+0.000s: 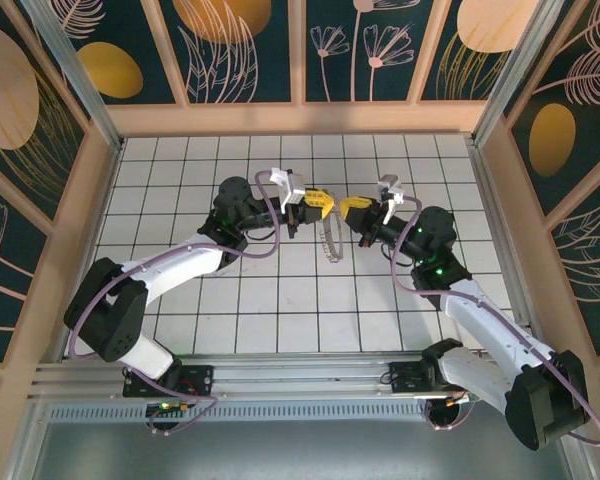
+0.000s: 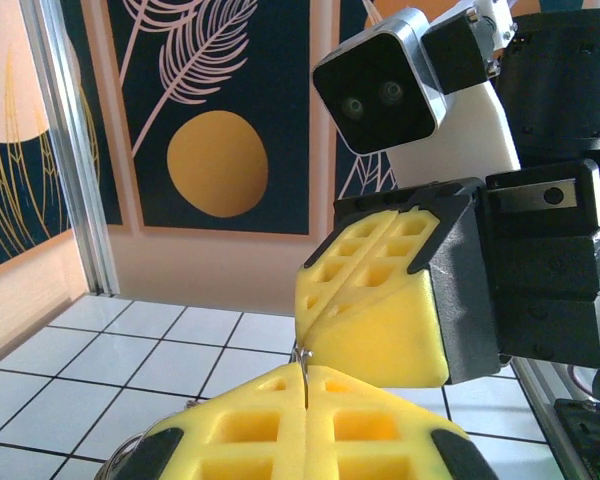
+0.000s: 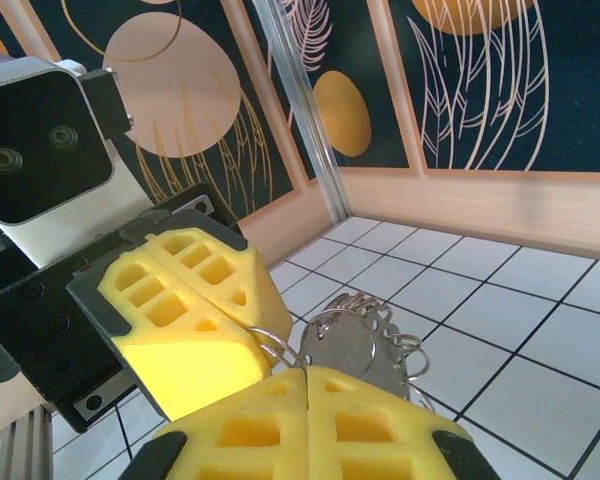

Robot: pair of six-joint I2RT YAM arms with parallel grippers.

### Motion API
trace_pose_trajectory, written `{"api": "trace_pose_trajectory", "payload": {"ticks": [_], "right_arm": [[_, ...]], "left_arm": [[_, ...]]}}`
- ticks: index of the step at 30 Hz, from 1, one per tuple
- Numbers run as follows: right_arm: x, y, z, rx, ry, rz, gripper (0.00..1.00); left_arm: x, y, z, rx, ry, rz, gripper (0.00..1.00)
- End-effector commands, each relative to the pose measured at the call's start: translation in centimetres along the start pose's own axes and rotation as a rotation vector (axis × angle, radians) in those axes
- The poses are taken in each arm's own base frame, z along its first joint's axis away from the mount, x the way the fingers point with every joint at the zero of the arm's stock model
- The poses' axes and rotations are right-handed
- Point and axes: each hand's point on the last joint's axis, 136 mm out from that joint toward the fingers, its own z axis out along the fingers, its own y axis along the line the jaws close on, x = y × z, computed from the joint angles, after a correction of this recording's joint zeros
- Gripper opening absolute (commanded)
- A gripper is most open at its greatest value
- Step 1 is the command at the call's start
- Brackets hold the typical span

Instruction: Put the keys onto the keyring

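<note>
The left gripper point(image 1: 318, 207) and the right gripper point(image 1: 356, 207) met tip to tip above the tiled bench point(image 1: 280, 310), with the keyring point(image 3: 365, 330) between them. Both pairs of yellow fingers point(image 3: 242, 432) were pressed together. Each seemed to pinch a thin wire of the keyring, which hung as a bunch of grey metal loops just under the two tips, clear of the bench. The key could not be told apart from the loops and the round metal piece among them. Whether it was already on the keyring, I could not tell.

The main risk, as I judged it, was the thinness of the grip. The wire sat right at the seam of the soft fingers, so a small pull from either arm might slip it out and drop the keyring to the bench below. Pulling the arms apart could also bend or spring the loops rather than part them. The tips beside the keyring were very close, so a small misjudged move might knock one finger into the other and twist the keyring out of line.
</note>
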Motion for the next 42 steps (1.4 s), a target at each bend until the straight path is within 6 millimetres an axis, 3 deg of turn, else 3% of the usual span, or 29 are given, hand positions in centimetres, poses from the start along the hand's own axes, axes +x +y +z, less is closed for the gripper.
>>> {"api": "trace_pose_trajectory", "payload": {"ticks": [1,13,29,33,40,42], "right_arm": [[0.7,-1.4,-0.6,0.044,0.002,0.037,0.00],[2.2,0.1,-0.4,-0.100,0.066,0.080,0.00],[1.5,0.6,0.1,-0.144,0.059,0.079,0.00],[1.3,0.6,0.4,-0.156,0.049,0.081,0.13],[0.8,0.8,0.7,-0.183,0.037,0.071,0.16],[0.6,1.0,0.6,-0.191,0.034,0.066,0.22]], "left_arm": [[-2.4,-1.3,-0.1,0.043,-0.075,0.062,0.00],[-2.4,-1.3,-0.1,0.045,-0.083,0.059,0.00],[-1.7,-1.5,0.0,0.066,-0.071,0.044,0.00],[-1.7,-1.7,0.0,0.076,-0.069,0.042,0.00],[-1.8,-1.7,0.0,0.079,-0.067,0.042,0.00],[-1.8,-1.7,0.1,0.079,-0.067,0.042,0.00]]}}
